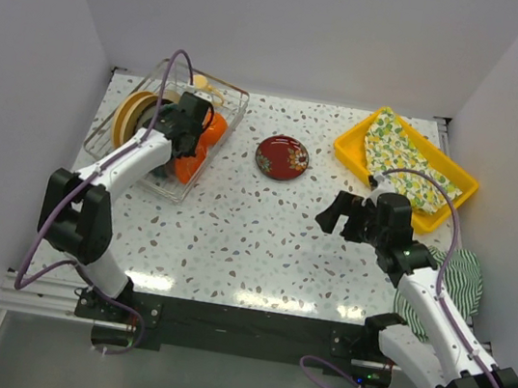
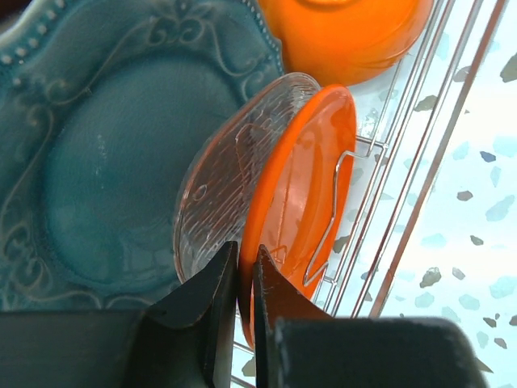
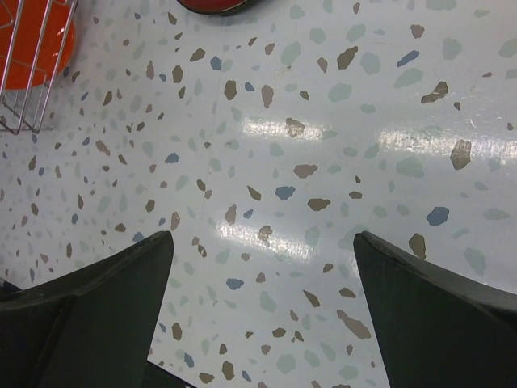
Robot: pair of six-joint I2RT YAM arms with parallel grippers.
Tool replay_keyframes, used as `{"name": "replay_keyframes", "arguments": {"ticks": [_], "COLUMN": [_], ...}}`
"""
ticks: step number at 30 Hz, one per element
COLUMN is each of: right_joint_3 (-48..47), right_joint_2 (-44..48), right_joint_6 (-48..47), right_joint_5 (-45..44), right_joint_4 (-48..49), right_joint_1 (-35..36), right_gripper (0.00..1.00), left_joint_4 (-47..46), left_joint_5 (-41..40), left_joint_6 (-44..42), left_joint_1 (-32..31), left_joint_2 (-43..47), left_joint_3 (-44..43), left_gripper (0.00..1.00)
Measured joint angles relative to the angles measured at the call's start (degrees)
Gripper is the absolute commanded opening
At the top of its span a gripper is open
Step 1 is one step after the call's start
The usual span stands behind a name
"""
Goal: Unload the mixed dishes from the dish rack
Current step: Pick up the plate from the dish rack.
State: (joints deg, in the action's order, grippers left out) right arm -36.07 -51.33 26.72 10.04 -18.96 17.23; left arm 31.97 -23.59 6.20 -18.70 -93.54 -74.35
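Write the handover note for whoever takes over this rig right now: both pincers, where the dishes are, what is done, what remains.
Left pincer: shut on the rim of the orange plate, which stands in the dish rack.
Right pincer: open, holding nothing, over the table.
In the rack: teal plate, clear glass plate leaning against the orange one, orange bowl, tan plates.
Done: one dark red plate lies on the table outside the rack.
Left: lift out the orange plate, then the rest of the rack.
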Motion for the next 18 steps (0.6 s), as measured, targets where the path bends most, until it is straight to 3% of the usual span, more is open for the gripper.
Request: {"name": "replay_keyframes", "arguments": {"ticks": [7, 18], "right_joint_3": [0.0, 0.0], "right_joint_2": [0.07, -0.09], "right_joint_6": [0.02, 0.24], "right_joint_5": [0.0, 1.14], "right_joint_4": [0.02, 0.31], "right_joint_1": [0.0, 0.0], "right_gripper": [0.98, 0.98], "left_joint_4": [1.14, 2.54], "left_joint_5": [1.53, 2.75], "left_joint_6": [-0.85, -0.83], "left_joint_1": [-0.07, 0.09], "left_joint_2": [3.65, 14.6], "left_joint_3": [0.11, -1.03], "left_gripper": [0.0, 0.0]}}
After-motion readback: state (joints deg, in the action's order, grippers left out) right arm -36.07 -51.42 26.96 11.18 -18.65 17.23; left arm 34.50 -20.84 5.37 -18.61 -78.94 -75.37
